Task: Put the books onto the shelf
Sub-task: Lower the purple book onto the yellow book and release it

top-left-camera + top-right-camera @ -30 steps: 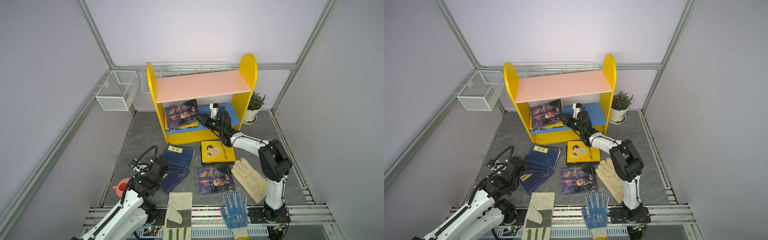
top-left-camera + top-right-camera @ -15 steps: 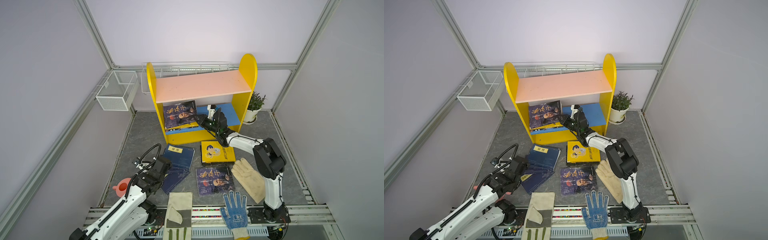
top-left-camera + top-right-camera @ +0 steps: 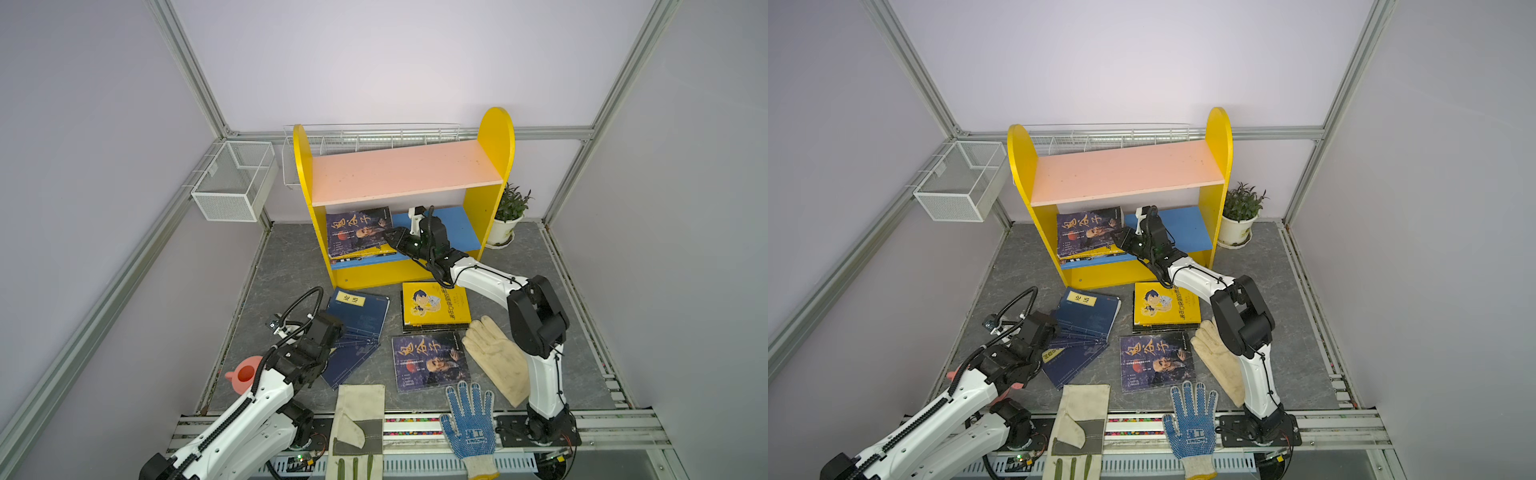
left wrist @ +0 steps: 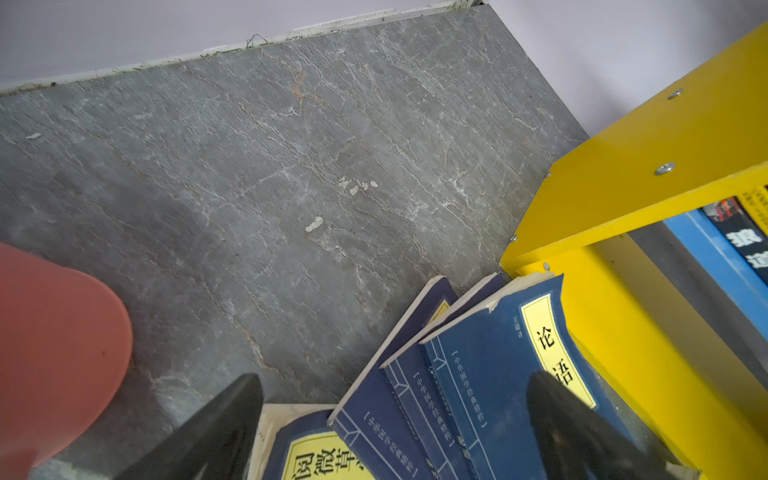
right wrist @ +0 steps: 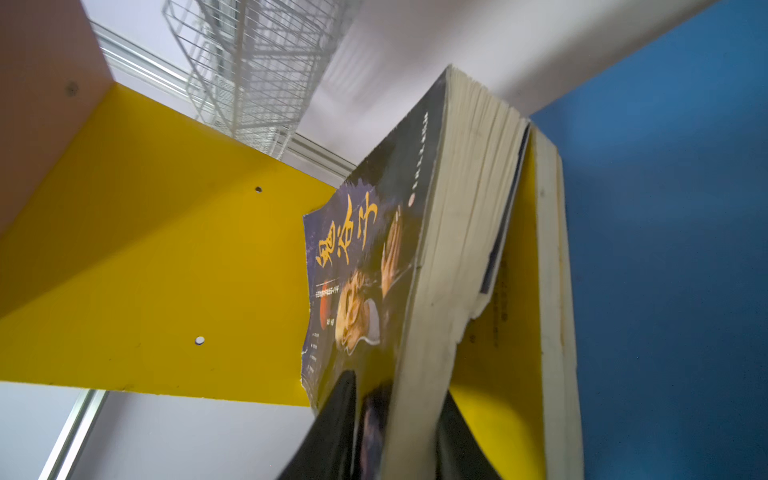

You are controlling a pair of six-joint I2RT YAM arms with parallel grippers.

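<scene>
The shelf [image 3: 403, 172] [image 3: 1125, 170] stands at the back, with yellow sides, a pink upper board and a blue lower board [image 3: 453, 228]. On the left of the lower board, a dark purple book [image 3: 357, 228] [image 5: 361, 270] leans on a yellow book [image 5: 515, 332]. My right gripper [image 3: 392, 240] [image 5: 399, 384] straddles the purple book's near edge with its jaws loosened. A fanned pile of navy books [image 3: 359, 316] [image 4: 478, 374], a yellow cartoon book [image 3: 434, 305] and another purple book [image 3: 428, 361] lie on the floor. My left gripper [image 3: 334, 332] [image 4: 392, 376] hangs open over the navy pile.
A cream glove [image 3: 496, 361], a blue dotted glove [image 3: 469, 424] and a cloth glove [image 3: 359, 419] lie along the front. A pink watering can [image 3: 243, 374] sits by the left arm. A potted plant [image 3: 509, 212] stands right of the shelf, and a wire basket [image 3: 232, 183] hangs left.
My right gripper's jaws have eased apart on the purple book on the lower board. My left arm has barely moved over the navy pile, still open.
</scene>
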